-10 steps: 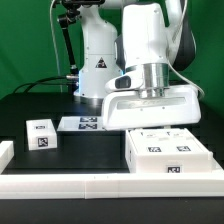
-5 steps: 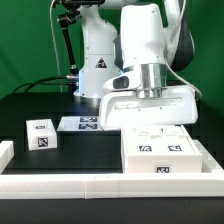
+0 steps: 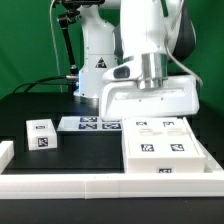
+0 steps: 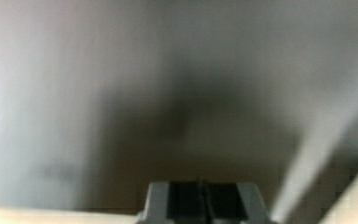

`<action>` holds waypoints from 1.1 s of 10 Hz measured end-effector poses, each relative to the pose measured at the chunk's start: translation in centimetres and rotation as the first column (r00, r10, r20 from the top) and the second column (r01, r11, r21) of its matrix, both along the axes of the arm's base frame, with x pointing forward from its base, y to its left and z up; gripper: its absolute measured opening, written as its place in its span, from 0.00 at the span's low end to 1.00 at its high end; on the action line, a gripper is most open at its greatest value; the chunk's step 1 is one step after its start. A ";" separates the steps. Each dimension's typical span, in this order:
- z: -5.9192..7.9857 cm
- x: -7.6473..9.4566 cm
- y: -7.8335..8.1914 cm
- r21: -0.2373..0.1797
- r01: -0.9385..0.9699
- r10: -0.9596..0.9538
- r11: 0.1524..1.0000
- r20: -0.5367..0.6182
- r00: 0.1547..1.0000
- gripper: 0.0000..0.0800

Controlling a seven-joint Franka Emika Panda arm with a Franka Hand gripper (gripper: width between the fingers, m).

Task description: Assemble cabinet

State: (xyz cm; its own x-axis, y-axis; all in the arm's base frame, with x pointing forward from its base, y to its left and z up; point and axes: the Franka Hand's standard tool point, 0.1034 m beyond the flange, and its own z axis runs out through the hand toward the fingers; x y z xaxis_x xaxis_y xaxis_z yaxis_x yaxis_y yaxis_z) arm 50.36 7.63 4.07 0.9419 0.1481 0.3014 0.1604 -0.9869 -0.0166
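The cabinet (image 3: pixel 165 150) is a large white box lying at the front on the exterior view's right, with several black-and-white tags on its top face. A small white drawer block (image 3: pixel 41 134) with tags sits apart on the exterior view's left. My gripper (image 3: pixel 150 118) hangs at the cabinet's far edge, and the cabinet hides the fingertips in the exterior view. In the blurred wrist view the gripper (image 4: pixel 204 205) shows its two dark fingers pressed together with nothing between them. Below them I see only a blurred grey-white surface.
The marker board (image 3: pixel 85 124) lies flat on the black table between the block and the cabinet. A long low white border rail (image 3: pixel 100 184) runs along the front edge. The robot's base (image 3: pixel 95 60) stands behind, with cables on the exterior view's left.
My hand has moved upward, tilting the cabinet's far edge up with it. More of the cabinet's top face and far tags now shows. The small block has not moved.
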 end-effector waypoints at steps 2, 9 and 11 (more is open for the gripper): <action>1.8 0.3 -0.3 -0.001 -0.012 0.012 1.000 -0.002 1.000 0.00; 5.6 1.6 0.9 0.020 -0.029 0.031 0.999 -0.064 0.998 0.00; 5.5 1.6 0.9 0.020 -0.029 0.031 0.999 -0.066 0.997 0.00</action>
